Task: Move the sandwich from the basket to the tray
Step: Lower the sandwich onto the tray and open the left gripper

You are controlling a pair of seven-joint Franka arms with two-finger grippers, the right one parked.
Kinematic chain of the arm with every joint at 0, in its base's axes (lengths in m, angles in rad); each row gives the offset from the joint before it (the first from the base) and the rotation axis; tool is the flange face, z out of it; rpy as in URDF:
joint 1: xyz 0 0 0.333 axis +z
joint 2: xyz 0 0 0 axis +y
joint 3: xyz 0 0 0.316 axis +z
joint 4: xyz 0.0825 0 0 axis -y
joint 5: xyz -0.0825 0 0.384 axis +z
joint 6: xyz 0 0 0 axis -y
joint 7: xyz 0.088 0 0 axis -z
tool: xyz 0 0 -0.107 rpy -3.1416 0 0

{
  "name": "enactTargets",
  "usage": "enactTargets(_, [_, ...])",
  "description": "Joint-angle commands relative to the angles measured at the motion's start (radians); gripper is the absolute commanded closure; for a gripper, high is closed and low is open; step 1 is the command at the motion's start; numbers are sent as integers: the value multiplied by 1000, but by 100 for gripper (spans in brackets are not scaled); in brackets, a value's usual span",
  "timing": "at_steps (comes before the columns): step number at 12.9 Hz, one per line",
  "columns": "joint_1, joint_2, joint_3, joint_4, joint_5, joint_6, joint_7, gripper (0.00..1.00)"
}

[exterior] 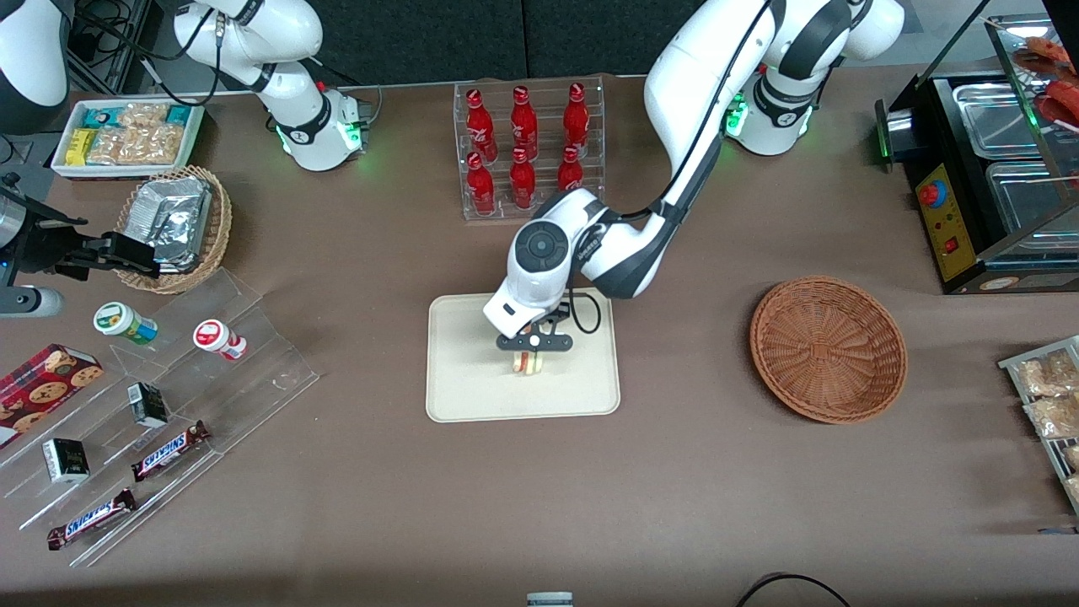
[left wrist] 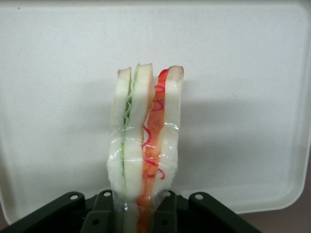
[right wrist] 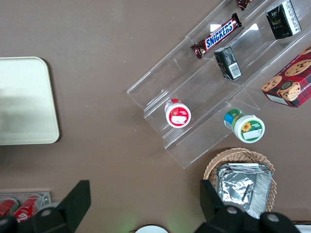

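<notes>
Snickers bars [exterior: 171,450] sit nearest my front camera, on the clear stepped rack [exterior: 253,371] toward the parked arm's end of the counter [exterior: 674,506]. Small dark boxes, two little tubs and a cookie box share that rack.

My end effector [exterior: 529,362] hangs over the tray [exterior: 455,396], pinching the sandwich [exterior: 528,363]. On the wrist view the sandwich [left wrist: 146,145] stands out from between the fingers [left wrist: 165,213], which press on its wrapped end. Bread slices, a green layer and a red-orange layer show edge-on, with clear film around the middle. The cream tray [left wrist: 58,97] fills the background there. I cannot tell whether the sandwich touches the tray surface or is just above it.

The reddish-brown basket [exterior: 829,348] lies toward the working arm's end, well apart from the tray, with nothing in it.

Farther from the front camera than the tray, red bottles [exterior: 523,143] stand in a clear case. A smaller tan basket with foil packs [exterior: 173,221] sits near the rack.
</notes>
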Motion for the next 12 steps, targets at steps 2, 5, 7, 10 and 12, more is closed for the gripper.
enactTargets(2, [-2,85,17,99,4,-3,20,97])
enactTargets(5, [-2,112,32,110,4,-3,16,96])
enactTargets(7, [-5,117,34,107,6,-1,13,89])
enactTargets(10, [-6,108,34,107,6,-4,11,1])
enactTargets(12, [-2,71,34,108,4,-26,3,0])
